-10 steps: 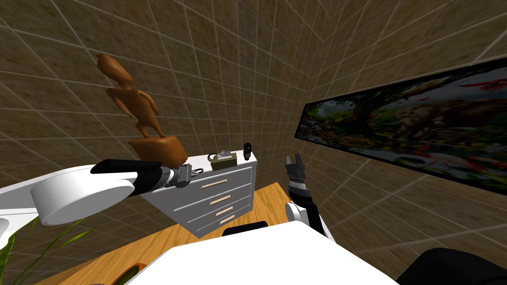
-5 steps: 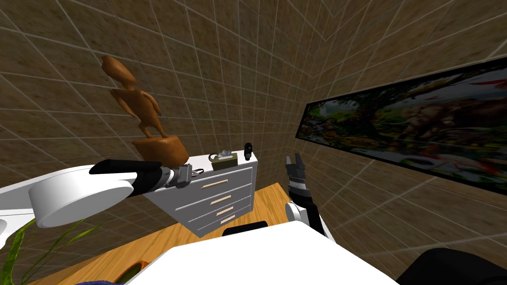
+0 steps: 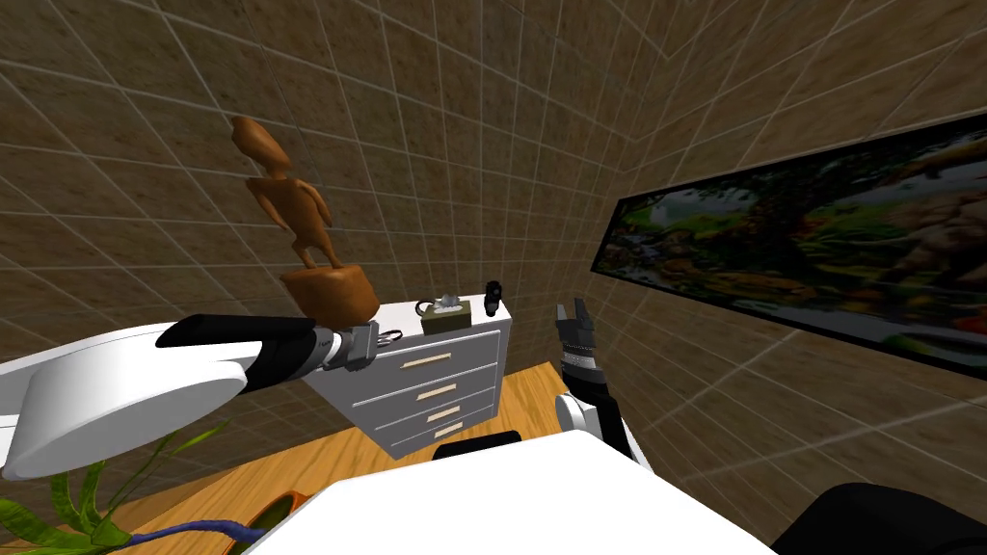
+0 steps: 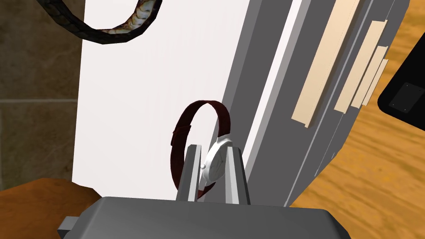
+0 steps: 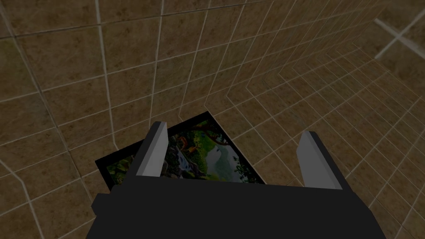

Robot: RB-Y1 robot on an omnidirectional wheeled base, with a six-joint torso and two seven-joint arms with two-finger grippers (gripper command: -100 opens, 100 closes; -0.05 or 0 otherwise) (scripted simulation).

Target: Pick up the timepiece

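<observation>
Gripping the pale case of a watch (image 4: 216, 162), the left arm's fingers (image 4: 190, 174) were closed on its two sides, just beyond the dark gripper body. The dark red strap (image 4: 179, 137) formed a hoop reaching away from the fingers, so the watch's long axis ran along them, outward from the hand. The case sat on the side of the hoop nearer the drawer fronts, seen at a slant; which way the dial faced could not be told.

Behind the hoop lay the white top of a chest of drawers (image 4: 137, 103), near its front edge. Whether the strap touched it could not be told. A wooden statue (image 3: 304, 231) stood beside the hand, and a dark looped band (image 4: 112, 35) lay farther along the top.

Over the last second the whole head view had slid sideways, which was the robot's own turning; the hand remained at the statue's corner. The grasp looked made, the lift not clearly begun.

The right arm's fingers (image 5: 153, 149) stood wide apart and empty, raised well apart from the drawers.
</observation>
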